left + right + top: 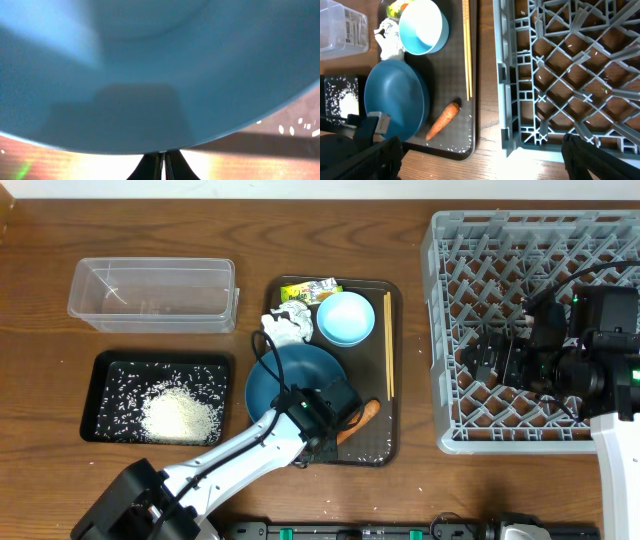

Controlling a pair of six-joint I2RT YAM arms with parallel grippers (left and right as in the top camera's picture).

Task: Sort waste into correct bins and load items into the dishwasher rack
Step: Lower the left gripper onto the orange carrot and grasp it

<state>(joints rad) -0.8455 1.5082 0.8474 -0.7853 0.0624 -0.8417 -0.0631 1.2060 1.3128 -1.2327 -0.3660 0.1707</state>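
Two arms are in play. The dishwasher rack (500,442) takes the right of the bench (180,220), directly right of the brown tray (392,360) holding the large dark blue bowl (285,375). The left tool (163,161) is shut against the bowl's near rim. The right tool (488,358) gapes wide above the rack.

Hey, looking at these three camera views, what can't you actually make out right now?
- Left wrist view: the dark blue bowl fills the frame, blurred, hiding nearly everything behind it.
- Whether the left claw pinches the bowl's rim: shut fingertips sit at the frame's bottom edge; overhead, the wrist covers them.
- Snack wrapper print: too small overhead, cut by the top edge in the right wrist view.
- Rack cells under the right arm: covered overhead.
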